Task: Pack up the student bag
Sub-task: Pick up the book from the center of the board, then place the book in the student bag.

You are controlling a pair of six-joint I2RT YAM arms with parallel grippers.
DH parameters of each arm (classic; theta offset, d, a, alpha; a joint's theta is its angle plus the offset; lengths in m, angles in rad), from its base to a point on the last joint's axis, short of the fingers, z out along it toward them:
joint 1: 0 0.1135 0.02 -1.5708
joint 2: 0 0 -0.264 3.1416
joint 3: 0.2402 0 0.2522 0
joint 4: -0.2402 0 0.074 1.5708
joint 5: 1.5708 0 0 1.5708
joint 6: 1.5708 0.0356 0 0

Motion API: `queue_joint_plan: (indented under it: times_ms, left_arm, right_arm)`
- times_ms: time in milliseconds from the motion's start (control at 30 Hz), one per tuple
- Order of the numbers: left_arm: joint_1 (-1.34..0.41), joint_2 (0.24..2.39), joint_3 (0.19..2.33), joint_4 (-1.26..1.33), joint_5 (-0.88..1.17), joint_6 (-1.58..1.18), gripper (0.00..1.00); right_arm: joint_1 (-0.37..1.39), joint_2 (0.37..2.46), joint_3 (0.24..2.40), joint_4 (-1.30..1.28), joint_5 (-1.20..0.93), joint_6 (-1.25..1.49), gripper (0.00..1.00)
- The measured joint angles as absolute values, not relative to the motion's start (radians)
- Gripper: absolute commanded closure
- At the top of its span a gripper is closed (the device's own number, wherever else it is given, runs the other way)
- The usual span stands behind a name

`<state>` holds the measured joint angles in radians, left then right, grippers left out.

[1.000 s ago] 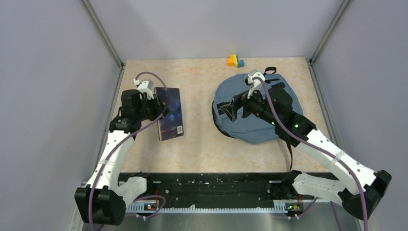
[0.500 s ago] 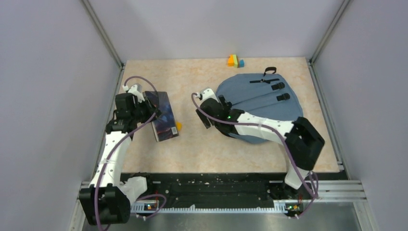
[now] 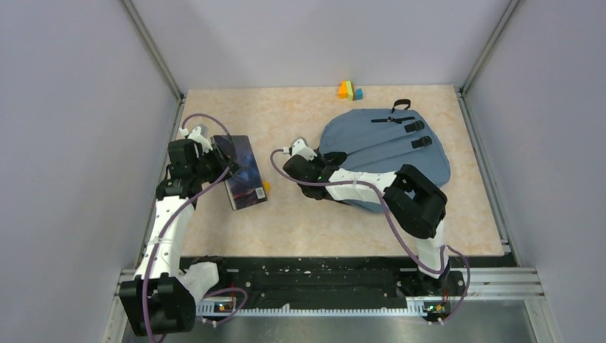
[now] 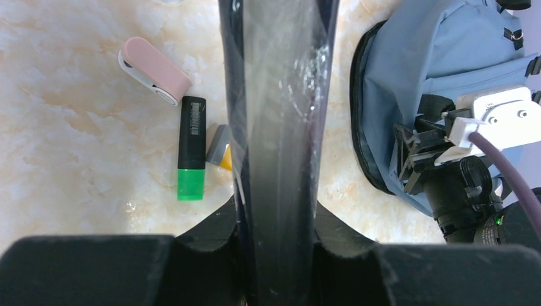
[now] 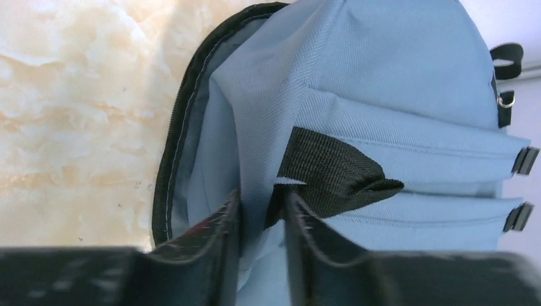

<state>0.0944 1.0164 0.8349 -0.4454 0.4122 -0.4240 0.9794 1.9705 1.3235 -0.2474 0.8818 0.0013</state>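
student bag (image 3: pixel 389 143) lies flat, centre-right of the top view | my right gripper (image 5: pixel 261 213) pinches fabric at its left edge | my left gripper (image 4: pixel 277 252) clamps the dark book (image 4: pixel 277 95), left of frame

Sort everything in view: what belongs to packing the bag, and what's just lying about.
Job: bag, pinched by right gripper; book, in left gripper; likely also highlighter, pink piece, grey-yellow piece.
Lying about: coloured blocks at the far edge, probably.
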Motion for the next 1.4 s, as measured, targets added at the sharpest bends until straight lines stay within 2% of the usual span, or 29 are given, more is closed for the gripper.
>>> queue_joint_plan:
  times_ms: [67, 100, 233, 367, 567, 700, 867, 1000, 1167, 1400]
  left_arm:
    - [0.097, 1.016, 0.833, -0.444, 0.419, -0.425, 1.00]
    - [0.099, 1.016, 0.832, -0.443, 0.423, -0.425, 1.00]
    - [0.103, 1.010, 0.830, -0.443, 0.429, -0.422, 1.00]
    - [0.104, 0.962, 0.818, -0.434, 0.428, -0.418, 1.00]
    - [0.103, 0.940, 0.803, -0.358, 0.490, -0.471, 1.00]
    - [0.071, 0.940, 0.751, -0.247, 0.507, -0.574, 1.00]
    - [-0.145, 0.974, 0.672, -0.021, 0.450, -0.746, 1.00]
    - [-0.308, 1.116, 0.670, 0.179, 0.444, -0.870, 1.00]
    - [-0.389, 1.288, 0.665, 0.310, 0.421, -0.985, 1.00]
    - [-0.483, 1.303, 0.629, 0.387, 0.364, -1.058, 1.00]
  right_arm:
    - [0.980, 1.971, 1.324, -0.242, 0.895, -0.010, 0.98]
    - [0.980, 1.971, 1.324, -0.237, 0.898, -0.017, 1.00]
    - [0.981, 1.949, 1.322, -0.239, 0.880, -0.029, 1.00]
    - [0.967, 1.794, 1.321, -0.296, 0.779, -0.031, 1.00]
    - [0.796, 1.466, 1.337, -0.398, 0.428, 0.031, 1.00]
    - [0.657, 1.361, 1.343, -0.434, 0.179, 0.072, 1.00]
    - [0.610, 1.320, 1.320, -0.467, -0.064, 0.120, 1.00]
    - [0.595, 1.278, 1.284, -0.457, -0.205, 0.173, 1.00]
    - [0.579, 1.209, 1.268, -0.443, -0.301, 0.236, 1.00]
    - [0.570, 1.136, 1.241, -0.421, -0.353, 0.292, 1.00]
